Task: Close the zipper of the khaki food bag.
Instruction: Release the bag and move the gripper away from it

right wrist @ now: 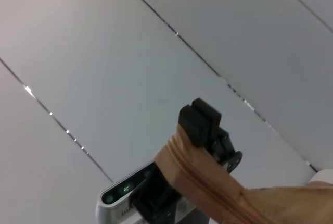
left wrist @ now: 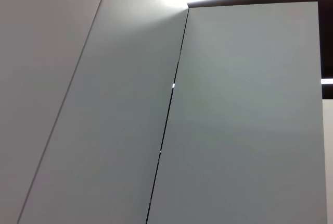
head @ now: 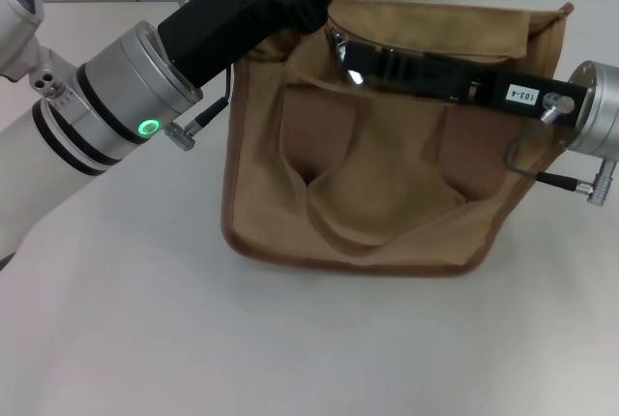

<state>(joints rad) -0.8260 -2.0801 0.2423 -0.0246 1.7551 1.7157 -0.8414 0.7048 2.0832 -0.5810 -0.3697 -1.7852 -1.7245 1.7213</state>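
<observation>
The left gripper [right wrist: 200, 125] pinches a fold of the khaki bag [head: 387, 184] at its top left corner, beside the zipper [right wrist: 208, 182]. The right gripper [head: 340, 48] reaches across the bag's top; whether its claw is clenched cannot be told. Its body bears a label reading "103-4". The bag stands on a white table [head: 290, 339]
</observation>
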